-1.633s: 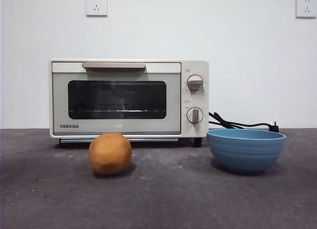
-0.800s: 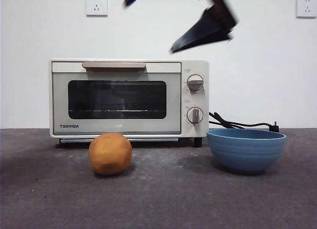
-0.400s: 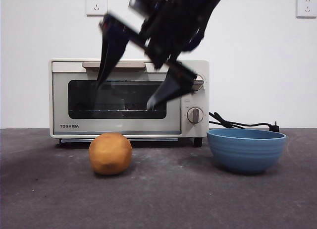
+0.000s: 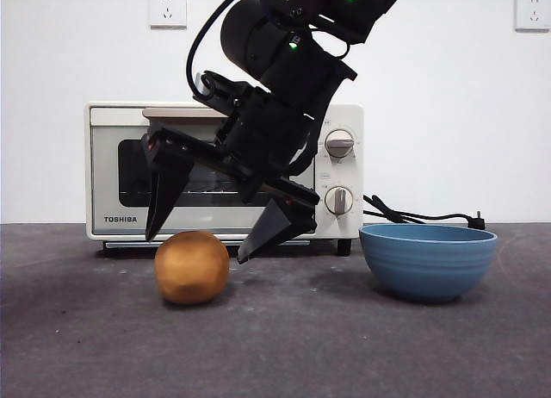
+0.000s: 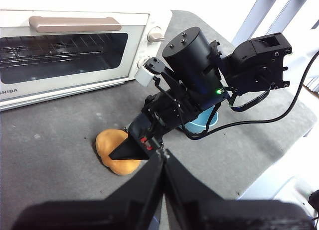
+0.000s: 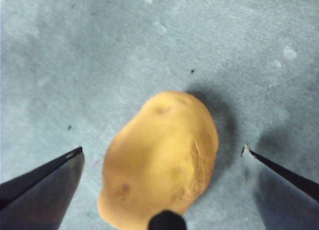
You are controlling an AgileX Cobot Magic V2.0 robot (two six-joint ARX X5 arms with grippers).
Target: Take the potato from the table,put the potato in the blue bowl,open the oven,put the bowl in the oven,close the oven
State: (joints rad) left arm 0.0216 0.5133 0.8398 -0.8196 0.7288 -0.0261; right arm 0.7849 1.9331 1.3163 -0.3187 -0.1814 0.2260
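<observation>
The right gripper [image 4: 199, 249] hangs over the potato [image 4: 191, 267], fingers [image 4: 164, 195] spread wide, flanking it without contact.

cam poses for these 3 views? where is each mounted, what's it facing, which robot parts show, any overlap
Front: low at table height, facing the oven, potato and blue bowl; shows the right claw open over the potato.
Left wrist: on the left arm, set back, looking across the table; own left claw shut.
Right wrist: looking straight down between open jaws.
Shared: all three see the potato.
</observation>
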